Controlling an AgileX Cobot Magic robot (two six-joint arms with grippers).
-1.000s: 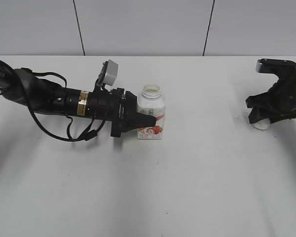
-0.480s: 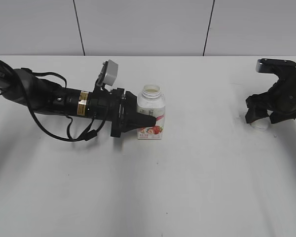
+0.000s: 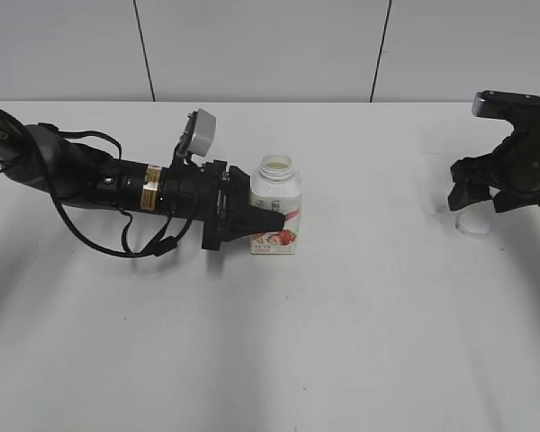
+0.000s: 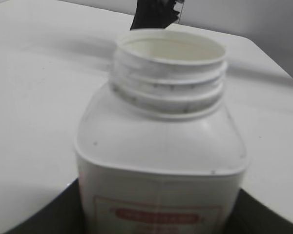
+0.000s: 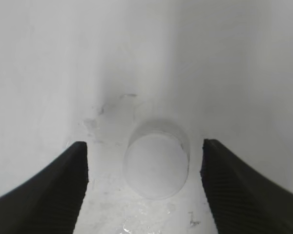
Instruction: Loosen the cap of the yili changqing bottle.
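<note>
Fingers of the left gripper point(image 3: 272, 219) are closed on the bottle point(image 3: 275, 209), clamping its lower body from the left; those of the right gripper point(image 3: 483, 200) stand wide apart over the cap point(image 3: 473, 226), touching nothing.

Largest in the exterior view is the white table point(image 3: 342, 342), running back to a grey panelled wall point(image 3: 261, 49). Next comes the left arm point(image 3: 108, 184), stretched low and nearly level from the left edge toward the middle, a cable looping beneath it. The right arm point(image 3: 526, 148) enters at the far right edge, its gripper hanging just above the table.

The bottle stands upright near the table's middle, its mouth open and its strawberry label facing the near side. The left wrist view point(image 4: 161, 146) shows what the exterior view cannot: the bare threads of the neck, specks on the white shoulders, a red-outlined label strip, and dark finger point(image 4: 263, 219) material at both lower corners flanking the body. A dark piece of the right arm point(image 4: 154, 14) shows behind the neck.

Smallest is the cap, lying on the table well to the right of the bottle. In the exterior view it is a pale ring almost wholly in view just below the gripper. The right wrist view point(image 5: 156, 163) shows it whole, round and flat-topped, centred between the two ribbed dark fingers point(image 5: 49, 190), clear of both.
</note>
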